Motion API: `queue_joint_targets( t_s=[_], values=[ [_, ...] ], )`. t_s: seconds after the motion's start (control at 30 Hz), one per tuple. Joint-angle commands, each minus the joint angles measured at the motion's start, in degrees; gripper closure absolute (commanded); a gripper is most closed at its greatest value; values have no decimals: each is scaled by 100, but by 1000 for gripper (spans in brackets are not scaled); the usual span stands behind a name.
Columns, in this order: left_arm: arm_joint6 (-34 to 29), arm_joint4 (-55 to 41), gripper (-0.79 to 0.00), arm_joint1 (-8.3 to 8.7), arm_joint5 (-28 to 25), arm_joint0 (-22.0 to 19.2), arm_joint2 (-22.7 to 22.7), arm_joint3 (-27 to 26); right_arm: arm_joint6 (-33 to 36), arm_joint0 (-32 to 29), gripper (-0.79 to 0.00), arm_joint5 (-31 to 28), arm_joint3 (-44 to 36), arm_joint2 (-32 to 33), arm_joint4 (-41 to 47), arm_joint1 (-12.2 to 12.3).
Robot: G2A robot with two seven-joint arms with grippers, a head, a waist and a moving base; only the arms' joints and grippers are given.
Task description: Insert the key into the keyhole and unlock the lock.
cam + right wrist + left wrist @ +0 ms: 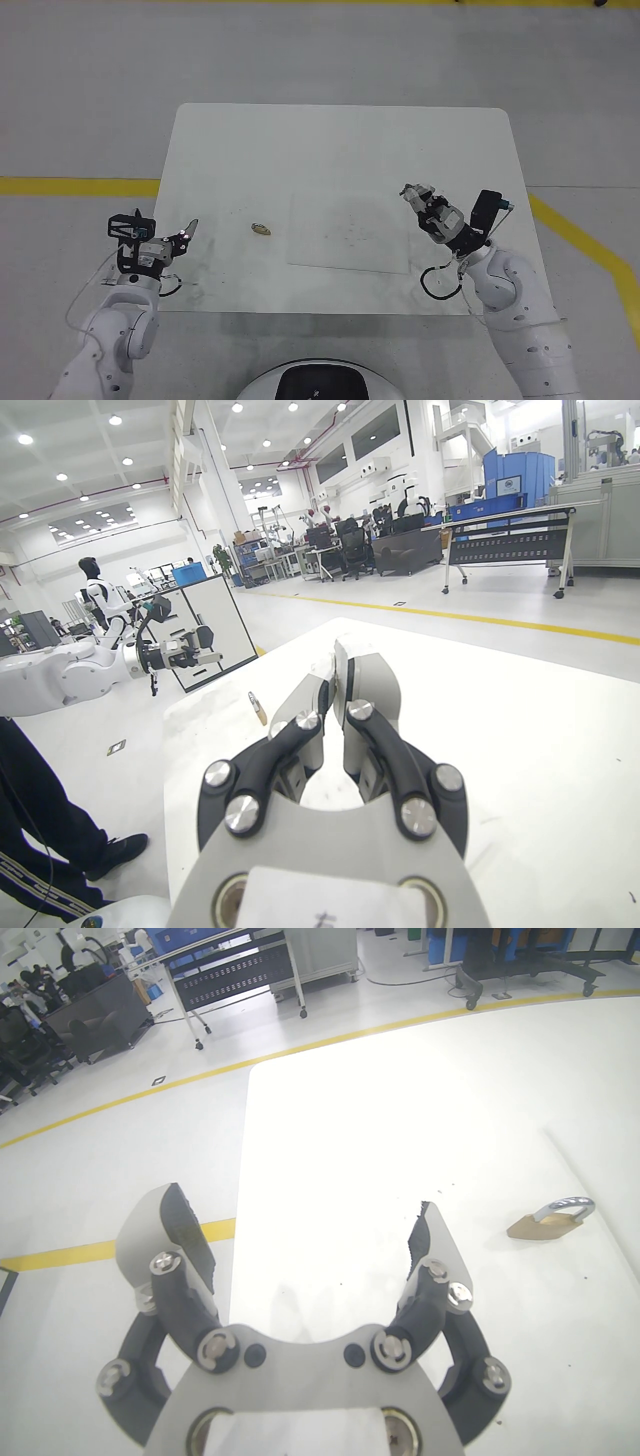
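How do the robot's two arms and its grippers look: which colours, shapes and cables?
The left arm and right arm have white, rounded shells. The left gripper and right gripper each have a silver base plate, black curved links with round silver screws, and two pale fingers with black pads. A black cable loops at the right wrist.

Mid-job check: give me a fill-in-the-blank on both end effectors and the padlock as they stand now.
1. The left end effector has its fingers ____.
2. The right end effector has its fingers ____.
3. On the table, the padlock lies nearer the ____ end effector.
Missing words: open; shut; left.
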Motion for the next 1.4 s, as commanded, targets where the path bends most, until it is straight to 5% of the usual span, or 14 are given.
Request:
queue_joint_targets(
  t_s=[0.0, 0.2, 0.3, 0.43, 0.53, 0.6, 0.73, 0.9, 1.0, 1.37],
  values=[
    [-118, -760, -785, 9, -735, -40, 4, -64, 100, -3, 0, -64, 23, -69, 29, -2],
    [-1366, -2980, -785, 109, -3480, -277, 98, -125, 321, 672, 0, -793, 776, -792, 1059, -105],
    [-1780, -3382, -785, 160, -4165, -449, 134, -212, 588, 1066, 0, -880, 1096, -1269, 1624, -155],
    [-1495, -2795, -785, 171, -4628, -417, 279, -573, 1086, 1465, 0, -880, 1241, -1865, 2439, -142],
    [-1344, -2629, -785, 174, -4812, -412, 402, -695, 1590, 1747, 0, -880, 1260, -2293, 3059, -98],
    [-1318, -2573, -591, 169, -4713, -466, 498, -759, 1910, 1923, 0, -880, 1325, -2534, 3549, -68],
    [-1315, -2793, -416, 147, -4574, -685, 828, -715, 2634, 2234, 0, -880, 1458, -2908, 4621, -10],
    [-1916, -3723, -437, 156, -4718, -1231, 1286, -391, 3774, 2429, 0, -880, 1447, -3152, 5969, 61],
    [-2114, -4071, -545, 160, -4749, -1553, 1450, -226, 4350, 2476, 0, -880, 1471, -3134, 6491, 70],
    [-1808, -3787, -348, 137, -4879, -1919, 1757, 29, 5857, 2384, 0, -880, 1504, -2905, 7167, -46]
  ],
)
